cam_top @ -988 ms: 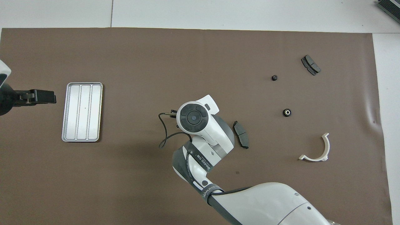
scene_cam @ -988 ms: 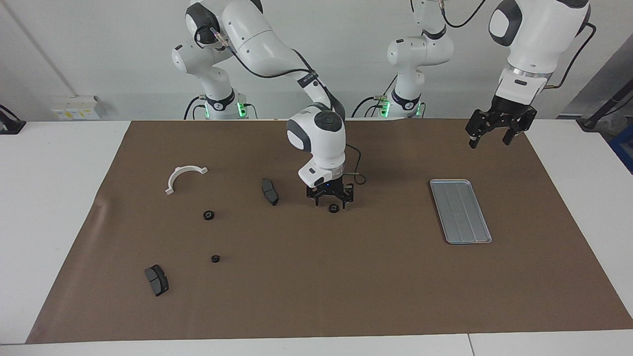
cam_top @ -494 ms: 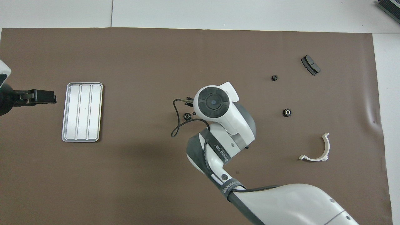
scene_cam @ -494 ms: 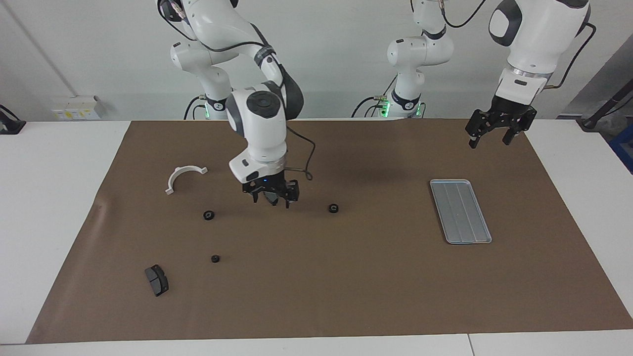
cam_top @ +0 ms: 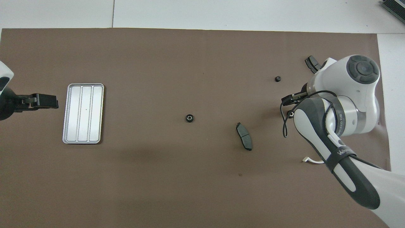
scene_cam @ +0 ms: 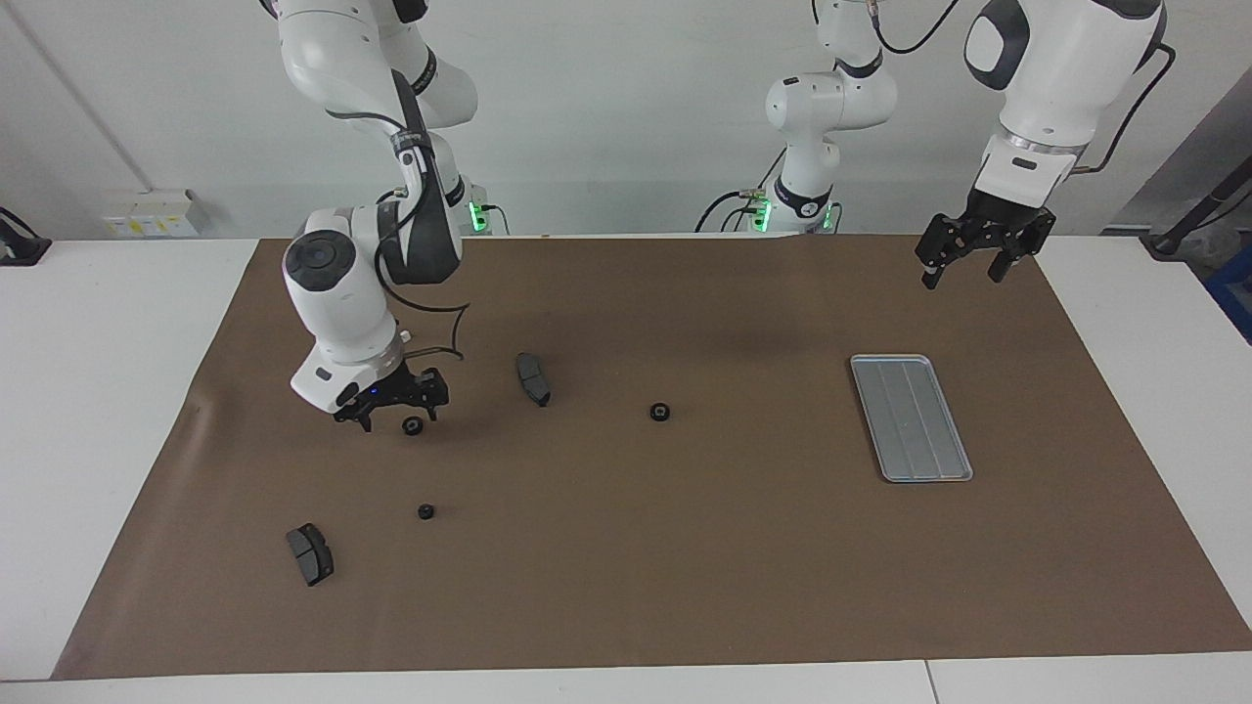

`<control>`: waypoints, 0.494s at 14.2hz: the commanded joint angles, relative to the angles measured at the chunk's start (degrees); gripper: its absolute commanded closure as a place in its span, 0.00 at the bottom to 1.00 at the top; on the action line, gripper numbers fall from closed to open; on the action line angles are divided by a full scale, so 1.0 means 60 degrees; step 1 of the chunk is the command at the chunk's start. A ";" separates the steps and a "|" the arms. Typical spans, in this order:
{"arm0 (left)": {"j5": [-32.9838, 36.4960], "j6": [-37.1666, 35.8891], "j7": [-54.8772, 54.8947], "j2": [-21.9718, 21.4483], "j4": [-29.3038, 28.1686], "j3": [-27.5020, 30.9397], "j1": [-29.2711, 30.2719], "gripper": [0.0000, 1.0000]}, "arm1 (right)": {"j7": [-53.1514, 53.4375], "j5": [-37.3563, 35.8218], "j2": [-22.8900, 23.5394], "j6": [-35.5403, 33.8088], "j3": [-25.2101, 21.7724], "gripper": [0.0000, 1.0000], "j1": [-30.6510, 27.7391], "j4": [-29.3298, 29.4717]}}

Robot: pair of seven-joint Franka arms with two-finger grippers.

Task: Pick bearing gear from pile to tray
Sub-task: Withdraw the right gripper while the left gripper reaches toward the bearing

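Brown rectangular paper mat [scene_cam: 626, 548] spread over white table [scene_cam: 98, 391], carrying every part. Right arm [scene_cam: 367, 196] bent down over its own end of mat; left arm [scene_cam: 1051, 78] waiting, raised near own end of table.

Flat rectangular silver-grey metal tray [scene_cam: 912, 418] with shallow rim and lengthwise ridges lying toward left arm's end, holding nothing. Left gripper [scene_cam: 961, 271] hanging in air, over its own end of mat, fingers spread apart, gripping nothing.

Right gripper [scene_cam: 393, 411] low over mat, fingers spread wide, gripping nothing, just beside small black round gear [scene_cam: 413, 425]; touching or not, cannot tell. In overhead view, same gear mostly hidden under right arm.

White half-ring bracket [cam_top: 311, 160] nearly all covered by right arm in overhead view, only one end showing.

Dark grey brake-pad shape [scene_cam: 533, 378] lying near mat's middle. Second dark grey brake-pad shape [scene_cam: 310, 553] lying at right arm's end, farther from robots than all other parts.

Second small black round gear [scene_cam: 660, 412] lying alone between brake-pad shape near middle and tray, well apart from tray. Third small black round gear [scene_cam: 425, 511] lying farther from robots than right gripper.
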 commanded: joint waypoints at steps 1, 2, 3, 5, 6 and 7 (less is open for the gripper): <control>-0.0138 -0.0147 -0.0147 -0.0207 -0.0098 0.0020 -0.0052 0.00 | -0.1041 0.0266 -0.0760 0.0683 0.0190 0.00 -0.0229 -0.1498; -0.0138 -0.0220 -0.0132 -0.0207 -0.0098 0.0006 -0.0052 0.00 | -0.1247 0.0382 -0.0832 0.0901 0.0190 0.00 -0.0273 -0.1732; -0.0138 -0.0177 -0.0146 -0.0207 -0.0083 0.0020 -0.0052 0.00 | -0.1365 0.0615 -0.0891 0.1382 0.0190 0.00 -0.0273 -0.2068; -0.0138 -0.0234 -0.0160 -0.0207 -0.0097 0.0020 -0.0052 0.00 | -0.1381 0.0837 -0.0848 0.2159 0.0190 0.00 -0.0215 -0.2480; -0.0138 -0.0409 -0.0190 -0.0222 -0.0127 0.0035 -0.0052 0.00 | -0.1410 0.0837 -0.0775 0.2410 0.0190 0.00 -0.0229 -0.2525; -0.0138 -0.0585 -0.0190 -0.0222 -0.0112 0.0035 -0.0052 0.00 | -0.1512 0.0837 -0.0716 0.2499 0.0190 0.00 -0.0258 -0.2511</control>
